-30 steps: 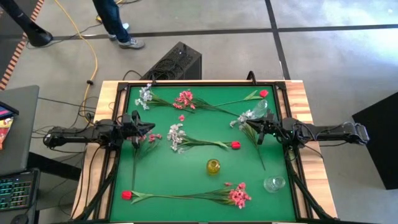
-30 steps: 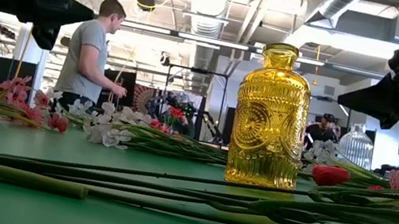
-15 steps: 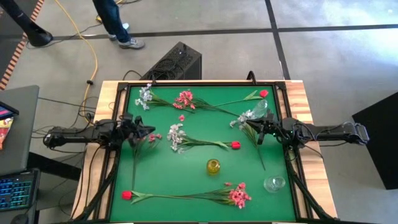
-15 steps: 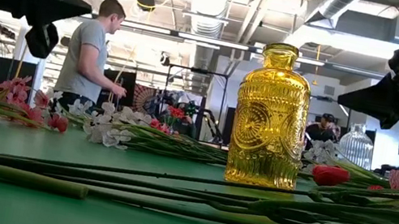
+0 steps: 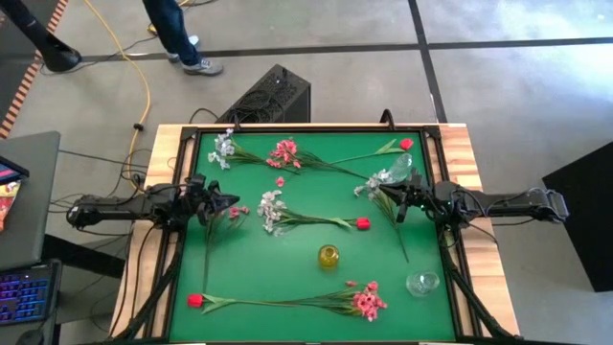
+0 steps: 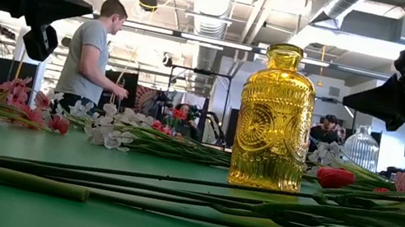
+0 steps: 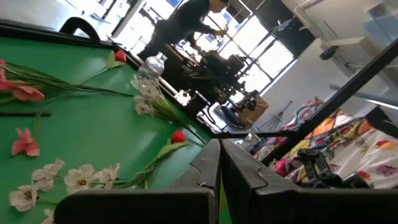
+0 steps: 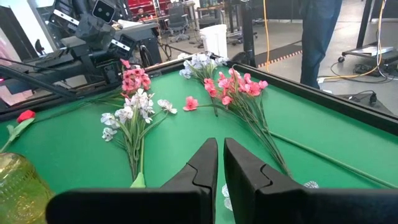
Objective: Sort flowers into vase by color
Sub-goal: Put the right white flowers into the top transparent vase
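Inspection finding, placed against the yellow vase (image 5: pixel 329 256), which stands upright near the middle of the green table (image 5: pixel 287 278).

**Flowers, axis and heading**
- All of them lie flat.
- Nearest the vase, a white spray (image 5: pixel 271 209) and a red bud (image 5: pixel 363 222) lie on a common line across the table. The spray heads toward the left arm's side and the bud toward the right's.
- On the vase's near side, a red bud (image 5: pixel 195 300) and a pink spray (image 5: pixel 367 302) lie stem to stem along the table's edge, heads outward.
- Along the far edge you have a white spray (image 5: pixel 222 149), a pink spray (image 5: pixel 284 151) and a red bud (image 5: pixel 406 144).
- A third white spray (image 5: pixel 374 184) runs diagonally beneath the right arm.
- A third pink spray (image 5: pixel 238 211) lies by the left claw, its stem running toward the near edge.

**Arms**
- Both reach level from the sides, raised off the table.
- The left claw (image 5: pixel 228 200) has its fingers (image 7: pixel 205 168) pressed together. I cannot tell whether it pinches that pink stem.
- The right claw (image 5: pixel 399 206) has its fingers (image 8: pixel 202 165) nearly touching, with nothing seen between them.

**Count**
- Three white sprays, three pink sprays, three red buds.
- One yellow vase and two clear vases (image 5: pixel 422 283).
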Robot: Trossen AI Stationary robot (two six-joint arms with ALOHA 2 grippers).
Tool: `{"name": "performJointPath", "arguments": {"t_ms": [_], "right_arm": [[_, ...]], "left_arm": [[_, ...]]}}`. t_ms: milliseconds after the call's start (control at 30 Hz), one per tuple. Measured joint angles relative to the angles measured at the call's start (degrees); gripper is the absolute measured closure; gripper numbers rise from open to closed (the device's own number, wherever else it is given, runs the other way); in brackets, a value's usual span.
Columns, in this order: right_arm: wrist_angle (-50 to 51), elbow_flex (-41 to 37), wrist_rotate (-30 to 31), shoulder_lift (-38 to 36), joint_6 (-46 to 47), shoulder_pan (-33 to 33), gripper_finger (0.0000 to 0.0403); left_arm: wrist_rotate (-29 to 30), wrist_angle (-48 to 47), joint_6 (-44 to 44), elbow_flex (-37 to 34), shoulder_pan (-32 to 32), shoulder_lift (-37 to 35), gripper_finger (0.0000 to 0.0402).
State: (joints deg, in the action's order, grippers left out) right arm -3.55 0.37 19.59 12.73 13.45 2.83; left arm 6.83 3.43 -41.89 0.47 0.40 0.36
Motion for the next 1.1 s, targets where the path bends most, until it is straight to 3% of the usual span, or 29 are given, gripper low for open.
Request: {"name": "performJointPath", "arguments": {"t_ms": [167, 333, 500, 833, 1100], "right_arm": [[-3.5, 0.2, 0.0, 0.0, 0.6, 0.0, 0.0346], [-3.6, 3.1, 0.0, 0.0, 6.9, 0.0, 0.0346], [-1.3, 7.6, -1.5, 0.8, 7.4, -0.7, 0.0346], [16.4, 25.4, -1.9, 11.1, 7.5, -3.1, 0.0346], [30.6, 41.9, -2.1, 22.0, 7.6, -4.7, 0.0346]], "left_arm": [[-0.1, 1.0, -0.6, 0.1, 0.0, 0.0, 0.0401], [-0.1, 1.1, 4.8, 2.3, 0.0, 0.0, 0.0401], [0.2, -0.2, 11.5, 6.8, 0.0, 2.2, 0.0401], [3.1, -0.7, 26.0, 20.4, 0.1, 16.7, 0.0400], [3.3, -11.5, 34.1, 36.6, 0.1, 31.7, 0.0356]]}}
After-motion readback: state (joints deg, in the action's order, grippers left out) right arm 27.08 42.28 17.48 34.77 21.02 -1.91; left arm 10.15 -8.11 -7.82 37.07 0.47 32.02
